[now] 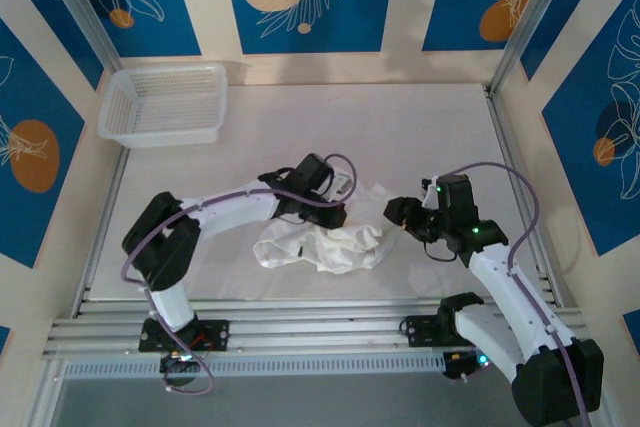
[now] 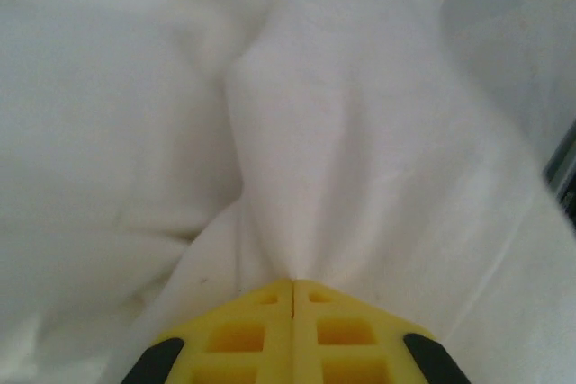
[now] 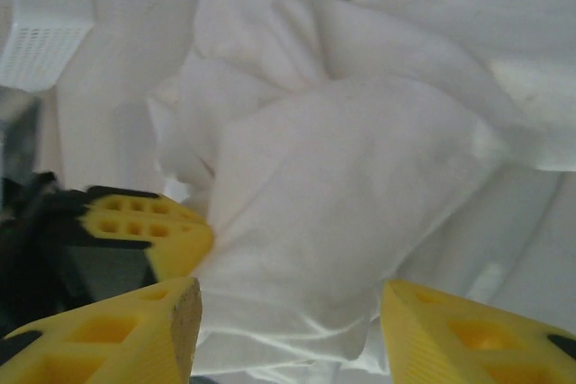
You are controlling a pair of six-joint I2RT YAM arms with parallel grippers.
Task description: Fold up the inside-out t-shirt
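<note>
Left hand (image 1: 338, 211), seen from above, reached from its bent arm down onto the crumpled t-shirt (image 1: 320, 245). The shirt lay bunched on the surface (image 1: 420, 127) between the two hands. Opposite it, the right hand (image 1: 400, 211) pointed in at the shirt's other side, raised and slanting downward.

From the left wrist, the fingers (image 2: 261, 330) were pressed together on a ridge of cloth that fanned out ahead of them.

From the right wrist, the jaws stood partly apart with a fat fold between them, gripping nothing.

Doing this well probably meant catching a hem or sleeve rather than a mid-cloth bunch, then drawing the hands apart to spread the shirt flat.
</note>
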